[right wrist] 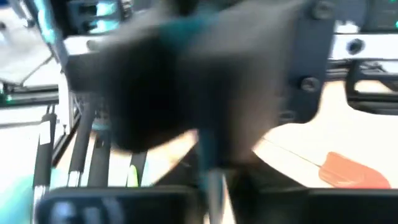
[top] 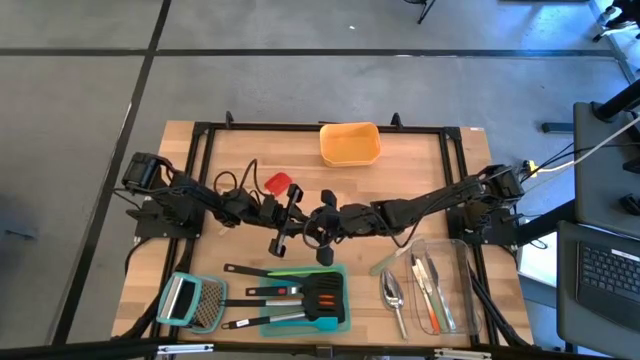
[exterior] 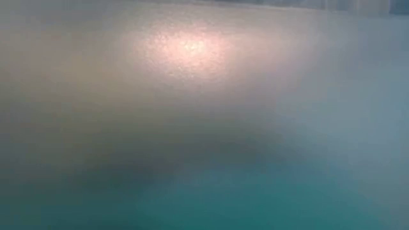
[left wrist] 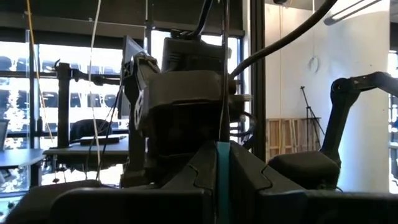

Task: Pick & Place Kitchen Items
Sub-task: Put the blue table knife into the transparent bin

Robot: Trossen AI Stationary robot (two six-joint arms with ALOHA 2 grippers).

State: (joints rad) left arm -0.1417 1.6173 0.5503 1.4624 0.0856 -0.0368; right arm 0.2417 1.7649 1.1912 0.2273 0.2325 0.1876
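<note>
The counter (top: 400, 170) looked like pale matt wood; the spoons (top: 393, 292) were shiny metal, the orange container (top: 350, 144) smooth plastic.

Orange container (top: 350, 144), teal tray (top: 335, 322), red turner (top: 277, 184), wooden table (top: 250, 150).

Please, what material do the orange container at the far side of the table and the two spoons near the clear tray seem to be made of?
The orange container looks like matte plastic or silicone: even colour, soft rounded rim, no glare. The two spoons look like polished metal: silver-grey bowls with bright highlights.
</note>
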